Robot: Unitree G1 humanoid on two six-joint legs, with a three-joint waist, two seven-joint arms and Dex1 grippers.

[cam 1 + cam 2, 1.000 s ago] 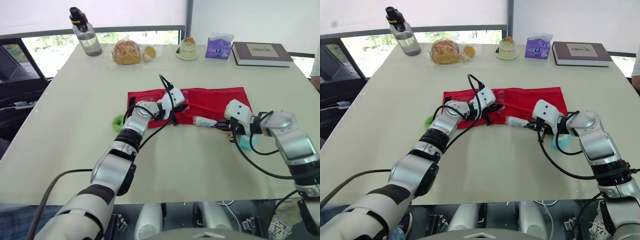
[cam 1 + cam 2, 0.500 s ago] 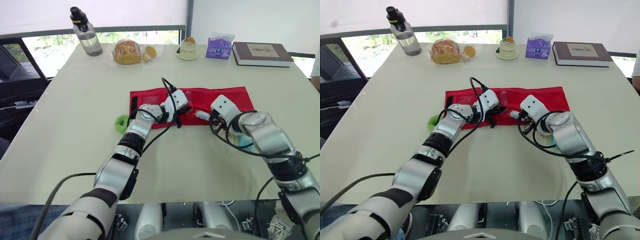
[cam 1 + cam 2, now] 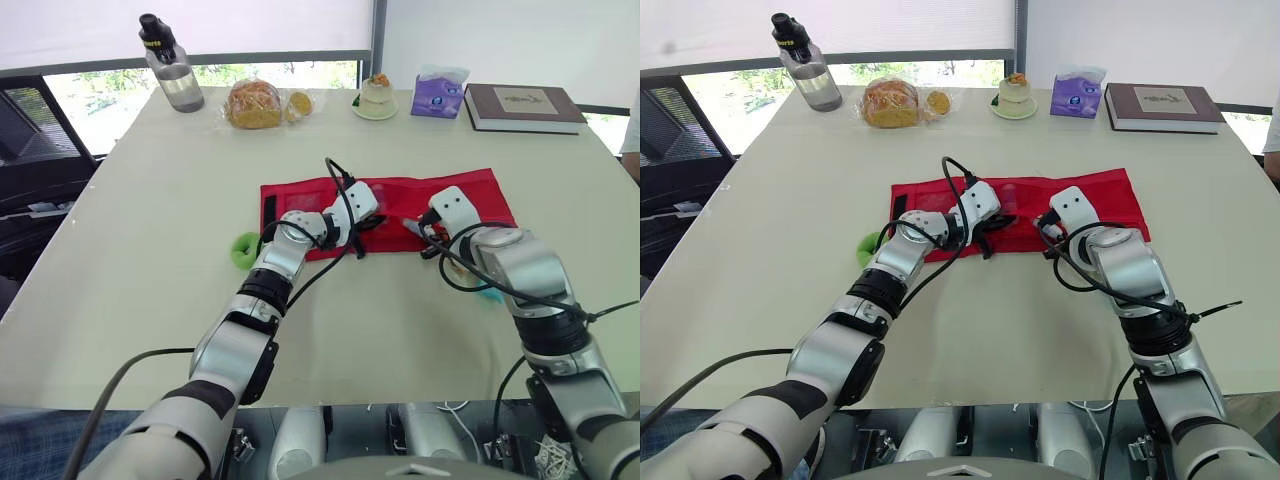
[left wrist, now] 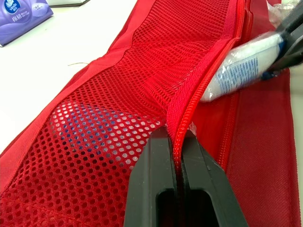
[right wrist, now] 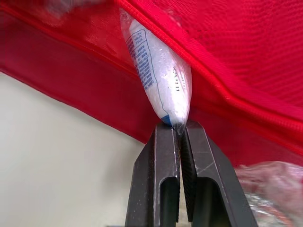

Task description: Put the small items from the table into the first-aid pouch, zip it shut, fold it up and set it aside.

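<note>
Change: right gripper [image 5: 180,124] has carried the white packet [image 5: 161,80] from the pouch's near edge, toward 9 o'clock, to the pouch [image 3: 470,192] mouth.
Right grip: clenched on the packet's crimped tail; the glossy, printed, tube-shaped body noses under the zipper tape [image 4: 201,87].
Left gripper [image 4: 176,135]: clamped on that red tape, lifting the mesh pocket [image 4: 142,90] edge.
Pouch: flat red fabric, unfolded, mid-table; perforated mesh covers a blue item [image 4: 80,130].
Green roll [image 3: 243,248]: near the pouch's 8 o'clock corner.
Room: open tabletop at 6 o'clock; bottle [image 3: 170,65], bread [image 3: 252,104], tissue pack [image 3: 440,92], book [image 3: 525,107] line the far edge, 11 to 1 o'clock.
</note>
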